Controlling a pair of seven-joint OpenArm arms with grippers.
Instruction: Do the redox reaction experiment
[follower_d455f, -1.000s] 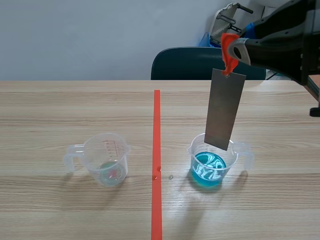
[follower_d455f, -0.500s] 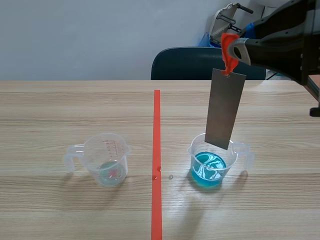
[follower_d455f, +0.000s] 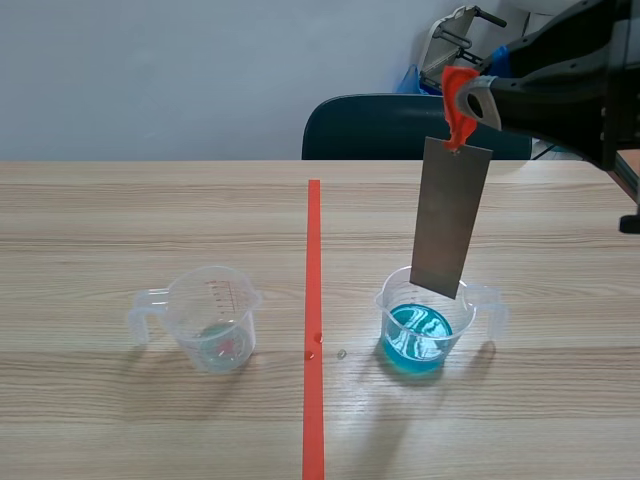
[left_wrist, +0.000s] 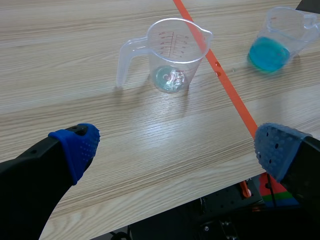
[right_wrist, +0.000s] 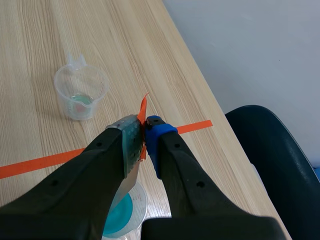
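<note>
A grey metal plate (follower_d455f: 450, 218) hangs upright from an orange-red ribbon (follower_d455f: 456, 85). My right gripper (follower_d455f: 472, 98) is raised at the right and shut on that ribbon (right_wrist: 142, 112). The plate's lower edge is over the clear beaker of blue liquid (follower_d455f: 420, 325), about level with its rim and above the liquid. In the right wrist view this beaker (right_wrist: 125, 212) lies under the right gripper (right_wrist: 144, 127). A second clear beaker (follower_d455f: 215, 318) with a little pale residue stands left of the tape line. My left gripper (left_wrist: 175, 142) is open, low over the near table edge, with that beaker (left_wrist: 172, 55) ahead of it.
An orange-red tape line (follower_d455f: 314, 320) runs down the table's middle, with small droplets (follower_d455f: 318, 345) beside it. A dark chair (follower_d455f: 390, 128) stands behind the far table edge. The wooden table (follower_d455f: 120, 220) stretches to the left of the tape line.
The ripples on the blue liquid have calmed. The plate and the right arm have hardly moved.
</note>
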